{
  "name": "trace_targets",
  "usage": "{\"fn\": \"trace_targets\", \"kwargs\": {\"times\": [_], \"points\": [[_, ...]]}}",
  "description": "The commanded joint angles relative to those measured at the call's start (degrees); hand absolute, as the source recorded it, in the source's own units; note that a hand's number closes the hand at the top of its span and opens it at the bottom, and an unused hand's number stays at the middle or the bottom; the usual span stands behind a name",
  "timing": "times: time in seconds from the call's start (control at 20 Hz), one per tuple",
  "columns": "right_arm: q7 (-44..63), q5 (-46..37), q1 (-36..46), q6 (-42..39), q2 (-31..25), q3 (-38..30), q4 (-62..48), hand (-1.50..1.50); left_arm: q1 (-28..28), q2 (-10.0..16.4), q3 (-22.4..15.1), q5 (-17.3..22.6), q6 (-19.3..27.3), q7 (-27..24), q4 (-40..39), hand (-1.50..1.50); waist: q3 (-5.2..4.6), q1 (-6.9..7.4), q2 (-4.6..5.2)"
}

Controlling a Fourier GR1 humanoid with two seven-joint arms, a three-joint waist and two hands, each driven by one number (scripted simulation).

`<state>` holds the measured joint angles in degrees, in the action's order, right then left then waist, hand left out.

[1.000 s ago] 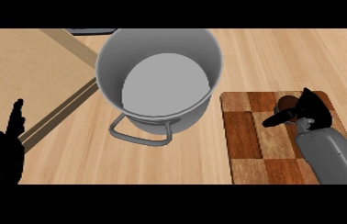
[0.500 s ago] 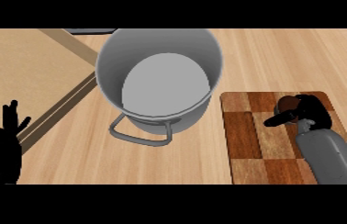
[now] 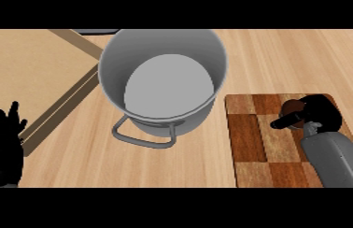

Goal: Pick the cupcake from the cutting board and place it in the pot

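A brown cupcake (image 3: 292,107) sits on the checkered wooden cutting board (image 3: 257,143) at the right. My right hand (image 3: 318,112) lies over it, thumb reaching across its front and hiding part of it. The tall grey pot (image 3: 163,82) stands left of the board, its inside bare, one loop handle toward me. My left hand (image 3: 10,129) rests open at the left edge, fingers up.
A raised pale wooden surface with a darker rim (image 3: 66,89) runs diagonally at the left, close to the pot. Light wooden counter (image 3: 289,59) lies beyond the board and in front of the pot.
My right hand has stayed over the cupcake and its fingers have bent in a little. My left hand has stayed at about the same height at the left edge.
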<state>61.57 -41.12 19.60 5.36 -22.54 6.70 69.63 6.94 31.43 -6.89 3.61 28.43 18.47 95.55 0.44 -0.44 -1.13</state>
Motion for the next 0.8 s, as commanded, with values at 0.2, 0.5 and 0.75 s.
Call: {"fn": "trace_targets", "kwargs": {"times": [0.2, 0.5, 0.75], "points": [[-3.43, -3.3, -0.58, -4.57, -5.08, 0.43, 3.0, 1.5, -4.57, 2.68, 0.75, 3.95, -8.92, 2.12, -6.63, 0.0, -0.5, -0.5, 1.2], [-29.73, -0.35, -2.68, -12.67, -6.7, 15.08, 13.49, 1.5, -2.49, 1.42, -1.61, 1.95, -5.67, 2.0, -4.2, 0.0, -0.49, -1.82, 1.09], [-32.87, -3.18, -6.15, -9.2, -15.41, 11.43, 25.17, 1.5, -5.5, 1.7, -0.62, 3.46, -7.16, 3.86, -5.99, 0.0, -0.49, -2.45, 0.97]]}}
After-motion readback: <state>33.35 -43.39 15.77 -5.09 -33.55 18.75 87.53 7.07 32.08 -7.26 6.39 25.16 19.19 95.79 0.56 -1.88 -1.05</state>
